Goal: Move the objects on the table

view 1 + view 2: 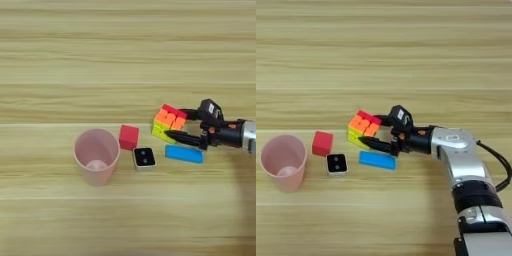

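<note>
The multicoloured puzzle cube (167, 123) rests on the table (125, 60) right of centre. My right gripper (175, 124) reaches in from the right, one black finger against the cube's far side and the other against its near side, shut on it. Just in front of the cube lies the flat blue bar (184, 154). A red cube (129, 137) sits to the left of the puzzle cube. The small white cube (144, 158) with its black two-dot face up lies near the red one. Furthest left, the pink cup (96, 155) stands upright.
My silver forearm (458, 150) slants in from the bottom right, with a black cable (501, 165) looping beside it. Bare wood stretches across the far half of the table.
</note>
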